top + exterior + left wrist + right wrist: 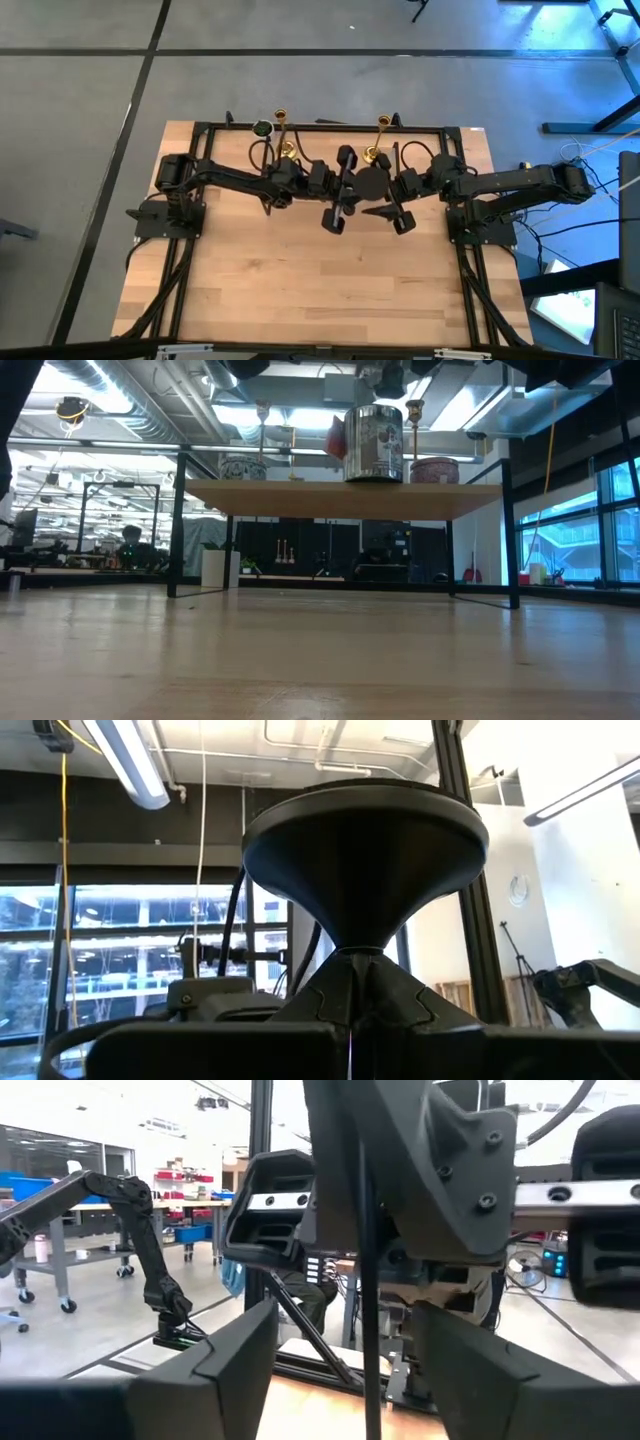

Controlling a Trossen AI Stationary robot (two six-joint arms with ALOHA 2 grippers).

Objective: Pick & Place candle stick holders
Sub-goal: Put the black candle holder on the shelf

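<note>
Two gold candle stick holders [281, 135] [377, 140] stand upright on their round bases at the table's far side, untouched. In the low view they rise from a raised wooden shelf [340, 498]. Over the table's middle my left gripper [352, 982] is shut under a dark thing with a round flared end [365, 850]. In the high view it shows as a black disc [370, 182]. My right gripper [345, 1320] faces it from the right, open. Its fingers stand on either side of a thin dark upright rod [367, 1310] without touching it. My left gripper pinches the dark thing's narrow neck [360, 948] between its two fingertips, where the flare tapers in. The fingers slant upward from the table's left. The flared end stands above the fingertips, lifted clear of the shelf.
A silver tin [373, 445] stands on the shelf right below the grippers. A pink candle [435, 468] sits to its right and a blue-grey one [243, 465] to its left. Black frame posts [180, 530] stand at the shelf's corners. Bare wood lies toward the near edge [320, 290].
</note>
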